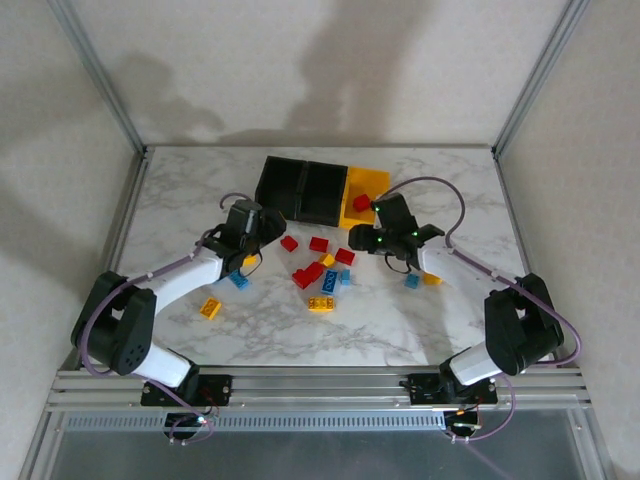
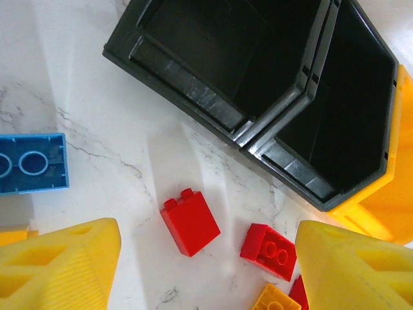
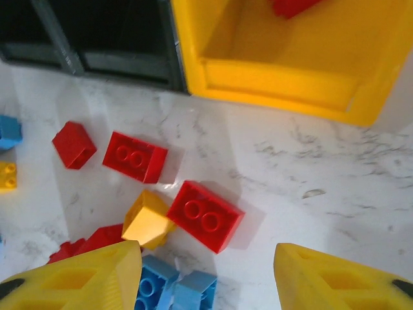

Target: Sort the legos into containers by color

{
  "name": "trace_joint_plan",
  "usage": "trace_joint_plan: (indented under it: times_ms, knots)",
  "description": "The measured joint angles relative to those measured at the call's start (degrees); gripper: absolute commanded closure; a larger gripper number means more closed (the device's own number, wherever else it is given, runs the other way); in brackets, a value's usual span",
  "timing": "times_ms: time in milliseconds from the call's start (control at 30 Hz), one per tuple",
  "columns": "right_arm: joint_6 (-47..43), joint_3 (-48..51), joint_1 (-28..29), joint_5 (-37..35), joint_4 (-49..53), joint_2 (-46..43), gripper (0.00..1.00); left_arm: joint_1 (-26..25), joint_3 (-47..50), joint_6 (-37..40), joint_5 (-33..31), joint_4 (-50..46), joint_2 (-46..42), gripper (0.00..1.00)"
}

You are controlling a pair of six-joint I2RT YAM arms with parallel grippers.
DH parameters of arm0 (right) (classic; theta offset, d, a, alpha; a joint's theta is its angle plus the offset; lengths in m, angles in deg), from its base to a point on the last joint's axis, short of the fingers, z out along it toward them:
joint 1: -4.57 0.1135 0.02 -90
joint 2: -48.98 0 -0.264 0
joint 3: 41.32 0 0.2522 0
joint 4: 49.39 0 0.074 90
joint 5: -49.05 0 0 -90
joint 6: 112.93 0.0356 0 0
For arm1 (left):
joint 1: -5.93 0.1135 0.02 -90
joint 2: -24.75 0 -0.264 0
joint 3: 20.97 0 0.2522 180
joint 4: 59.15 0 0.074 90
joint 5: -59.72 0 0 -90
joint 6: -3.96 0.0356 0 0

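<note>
Left wrist view is showing the left gripper [image 2: 208,226] hanging open, its ribbed yellow fingers [image 2: 64,265] parted above a smooth red lego [image 2: 190,222] on the veined marble tabletop [image 2: 84,97]; two rectangular black containers [image 2: 219,58] are sitting ahead. The right gripper [image 3: 206,252] is gaping empty too, with a studded red lego [image 3: 205,215] just ahead and the glossy yellow container [image 3: 290,71] beyond.

Three rectangular plastic bins [image 1: 322,195] sit in row at marble table's [image 1: 450,200] back-ctr; small studded plastic bricks [image 1: 320,272] lie scattered in front; one red brick [image 1: 361,203] in rightmost bin.
</note>
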Motion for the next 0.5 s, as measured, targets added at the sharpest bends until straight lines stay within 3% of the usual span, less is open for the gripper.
trace_joint_plan:
  times_ms: [233,500]
  knots:
    - [-0.63,-1.07,3.48,0.52,-0.74,4.46,0.42,0.00,5.07,-1.38,0.50,1.55,-1.05,0.28]
    - [0.17,-5.11,4.52,-1.40,-0.07,12.98,0.31,-0.04,8.20,-2.29,0.50,1.53,-6.08,0.27]
